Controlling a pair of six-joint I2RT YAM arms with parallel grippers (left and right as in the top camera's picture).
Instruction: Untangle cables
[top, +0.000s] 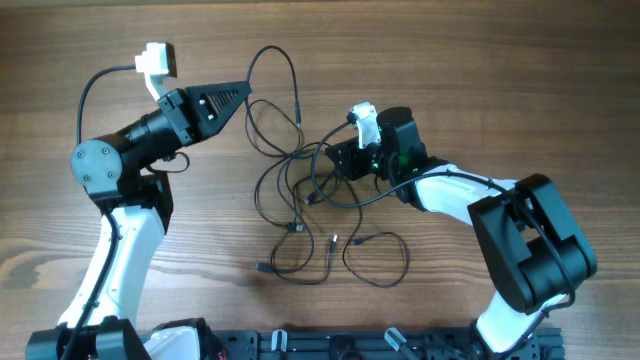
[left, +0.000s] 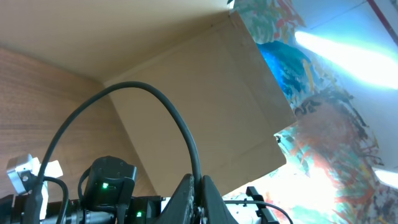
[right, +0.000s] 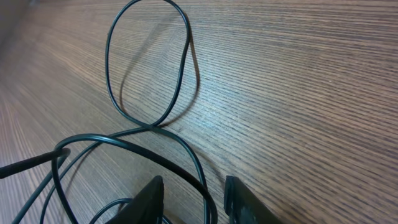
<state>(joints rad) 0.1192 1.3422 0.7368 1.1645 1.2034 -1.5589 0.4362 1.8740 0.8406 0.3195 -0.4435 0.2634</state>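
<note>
The cables (top: 293, 227), thin black cords w/ small plug ends, lie in a loose tangle at centre frame on the wood table (top: 520, 80). Their long axis runs bottom to top, from wide loops low-centre to a narrow loop at upper centre. At mid-frame the right gripper (right: 194, 193) has jaws apart w/ a strand between, not pinched; at upper left the left gripper (left: 198, 186) is closed on a strand arching from its tips.

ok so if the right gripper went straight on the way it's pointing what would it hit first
Most likely the cables: one black strand curves across right at the open fingertips of the right gripper, with a loop beyond it on the table. How high the strand sits is unclear.
</note>
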